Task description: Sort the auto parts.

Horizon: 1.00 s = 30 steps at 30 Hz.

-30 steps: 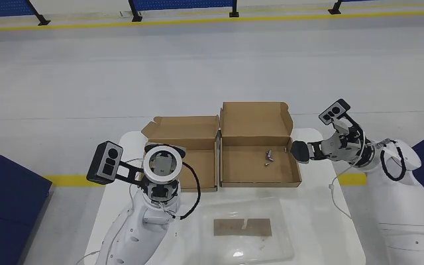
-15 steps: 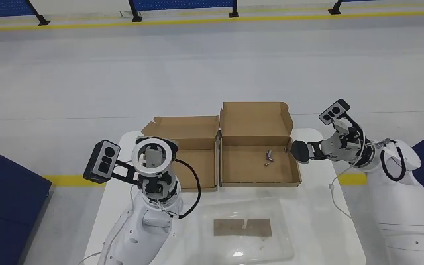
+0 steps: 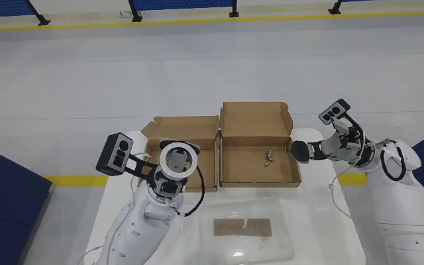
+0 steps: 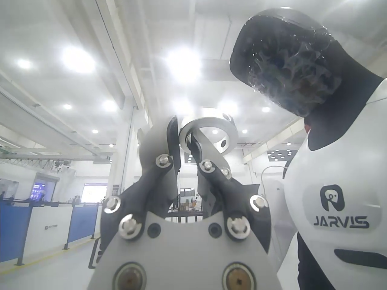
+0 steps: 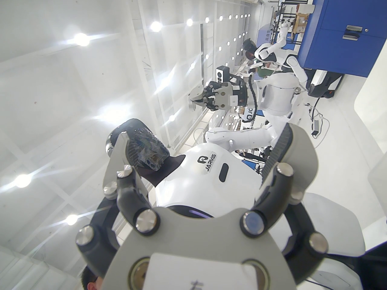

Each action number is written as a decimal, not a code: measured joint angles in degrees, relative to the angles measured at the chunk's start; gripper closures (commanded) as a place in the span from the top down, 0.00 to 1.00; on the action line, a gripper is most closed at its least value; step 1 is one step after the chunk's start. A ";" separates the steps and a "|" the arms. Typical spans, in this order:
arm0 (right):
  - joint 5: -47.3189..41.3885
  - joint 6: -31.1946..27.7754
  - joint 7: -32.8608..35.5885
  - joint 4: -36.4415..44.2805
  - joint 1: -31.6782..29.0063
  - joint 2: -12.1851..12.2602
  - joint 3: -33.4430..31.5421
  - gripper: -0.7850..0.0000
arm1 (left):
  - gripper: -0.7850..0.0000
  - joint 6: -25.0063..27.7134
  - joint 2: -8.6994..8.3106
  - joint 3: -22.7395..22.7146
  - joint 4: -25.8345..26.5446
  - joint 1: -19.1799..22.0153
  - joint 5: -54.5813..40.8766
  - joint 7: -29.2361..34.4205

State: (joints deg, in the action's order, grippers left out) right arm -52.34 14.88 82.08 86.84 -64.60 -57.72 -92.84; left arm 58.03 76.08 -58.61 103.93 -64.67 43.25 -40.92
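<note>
From above: left gripper [image 3: 177, 161] raised over the near left part of the white table [image 3: 318, 218], turned up toward the camera and clamped on a small metal ring [image 3: 176, 158]. The arm covers part of the left cardboard box [image 3: 192, 126]. Just right of it, touching, the right cardboard box [image 3: 255, 119], lid folded back, with a few small metal parts [image 3: 269, 157] on its floor. Right gripper [image 3: 298, 152] level with that box's right wall, just outside it. Nearer the front, a clear plastic sheet [image 3: 278, 245] with a brown rectangular piece.

Left wrist view: left gripper [image 4: 184, 147] nearly shut, pinching the ring's [image 4: 211, 135] wall, one finger inside the band and one outside. Ring opening tilted upward toward the ceiling. A small round hole in its side.

Right wrist view: right gripper [image 5: 202, 149] spread wide, holding nothing. White label [image 5: 199, 270] on its base, print cut off and unreadable. Farther off, the left gripper [image 5: 196, 101] with the ring [image 5: 191, 104] at its tips.
</note>
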 measured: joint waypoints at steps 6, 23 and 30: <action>0.00 0.00 0.00 0.00 0.00 0.00 0.00 1.00 | 0.00 -0.04 0.34 -0.57 1.05 -0.91 -0.94 0.08; 0.00 0.00 0.00 0.00 0.00 0.00 0.00 1.00 | 0.00 -1.61 1.17 -0.71 2.37 -2.59 -2.63 -1.95; 0.00 0.00 0.00 0.00 0.00 0.00 0.00 1.00 | 0.00 -1.61 1.17 -0.71 2.37 -2.59 -2.63 -1.95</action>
State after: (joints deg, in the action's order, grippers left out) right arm -52.34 14.88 82.08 86.84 -64.60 -57.72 -92.84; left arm 56.42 77.25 -59.32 106.30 -67.27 40.62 -42.88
